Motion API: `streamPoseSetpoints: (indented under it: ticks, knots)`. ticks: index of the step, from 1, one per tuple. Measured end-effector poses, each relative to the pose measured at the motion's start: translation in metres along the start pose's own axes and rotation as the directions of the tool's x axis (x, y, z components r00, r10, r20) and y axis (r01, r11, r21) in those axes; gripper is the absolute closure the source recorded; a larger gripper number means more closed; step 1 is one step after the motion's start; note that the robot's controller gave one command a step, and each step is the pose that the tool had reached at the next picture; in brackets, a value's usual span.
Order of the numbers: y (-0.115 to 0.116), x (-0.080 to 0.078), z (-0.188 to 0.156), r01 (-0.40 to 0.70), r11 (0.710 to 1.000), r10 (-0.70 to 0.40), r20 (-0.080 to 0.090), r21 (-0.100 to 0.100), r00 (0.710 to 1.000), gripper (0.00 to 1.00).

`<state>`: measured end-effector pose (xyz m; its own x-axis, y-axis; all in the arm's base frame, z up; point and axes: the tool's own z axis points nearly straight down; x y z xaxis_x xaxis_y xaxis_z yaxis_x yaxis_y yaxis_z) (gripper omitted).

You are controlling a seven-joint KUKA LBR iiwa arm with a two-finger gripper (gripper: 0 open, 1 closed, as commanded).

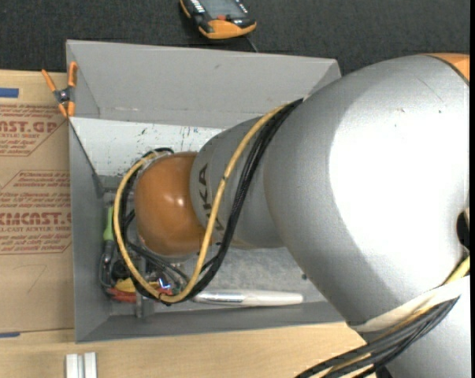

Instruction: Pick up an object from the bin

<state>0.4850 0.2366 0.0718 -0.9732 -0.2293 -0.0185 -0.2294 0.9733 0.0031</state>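
Silver arm [355, 195] deep in grey bin [205, 77], orange wrist cover [162, 203] near left wall, claw [120, 276] beneath, open or closed impossible to tell, white pen-like stick [249, 297] along lower wall.

bin floor [261, 276]: mostly under arm [363, 195] | arm: cut off lower right

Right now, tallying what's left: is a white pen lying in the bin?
Yes, a white pen lies flat on the bin floor along the view's lower wall.
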Motion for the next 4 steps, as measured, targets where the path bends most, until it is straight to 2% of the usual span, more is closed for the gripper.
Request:
streamPoseSetpoints:
  ticks: [1, 4]
  knots:
    - [-0.014, 0.007, 0.002, -0.171, 0.985, 0.171, -0.018, 0.004, 0.985, 1.0]
    - [-0.014, 0.008, -0.013, -0.17, 0.985, 0.17, -0.021, 0.004, 0.985, 1.0]
